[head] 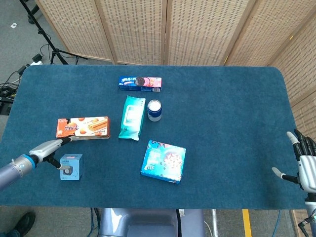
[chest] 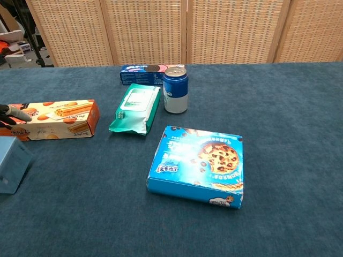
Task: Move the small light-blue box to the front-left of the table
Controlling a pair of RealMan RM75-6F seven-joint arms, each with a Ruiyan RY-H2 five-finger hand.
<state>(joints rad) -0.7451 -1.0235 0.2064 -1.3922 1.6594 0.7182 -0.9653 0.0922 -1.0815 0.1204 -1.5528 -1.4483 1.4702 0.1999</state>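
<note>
small light-blue box [head: 71, 166]: stands on the table [head: 232, 123] near its front-left corner, resting free; in the chest view it shows only at the left frame edge.
left hand [head: 49, 148]: just beside the box on its left, fingers spread flat, holding nothing.
step: the release looks done; the box seems to sit where the task wants it.
next move: likely calls for drawing the left hand clear without nudging the box.
orange biscuit box [head: 82, 128]: just behind the left hand's fingertips.
right hand [head: 305, 167]: at the front-right corner, fingers apart, empty.
</note>
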